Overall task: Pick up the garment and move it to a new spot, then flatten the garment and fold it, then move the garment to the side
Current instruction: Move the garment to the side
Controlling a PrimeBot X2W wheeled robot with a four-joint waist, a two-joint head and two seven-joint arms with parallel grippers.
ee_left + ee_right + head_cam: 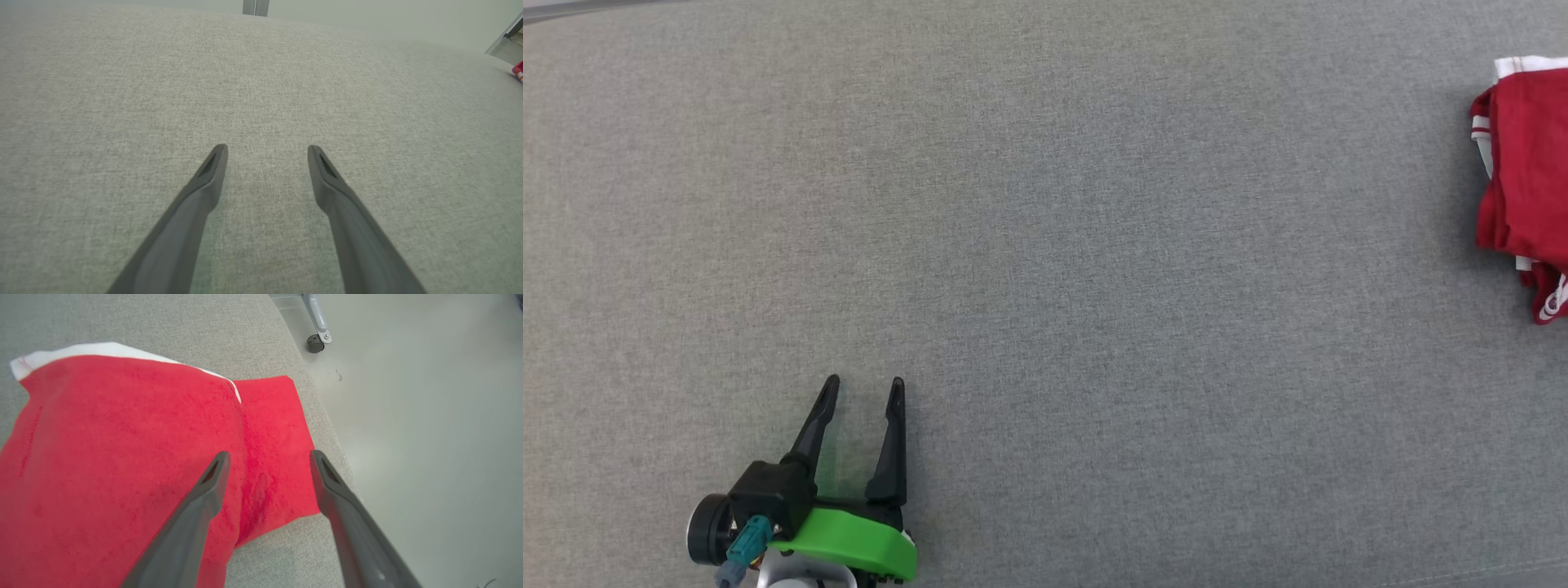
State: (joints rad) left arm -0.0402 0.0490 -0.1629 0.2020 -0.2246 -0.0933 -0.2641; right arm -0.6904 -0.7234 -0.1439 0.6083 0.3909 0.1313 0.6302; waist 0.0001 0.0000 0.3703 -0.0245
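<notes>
Grey cloth surface (1045, 204), final step we reckon: right gripper (268, 454) wide open and empty over our folded red garment (1523, 163), left gripper (864, 380) likewise well apart, so just retreat.

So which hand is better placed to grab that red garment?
The right hand: it hangs open just over the red garment. The left hand sits open over the bare grey surface, far off.

Garment (1525, 163), cut off by the head view's right edge; my right fingers (196, 518) hide part of it.
</notes>
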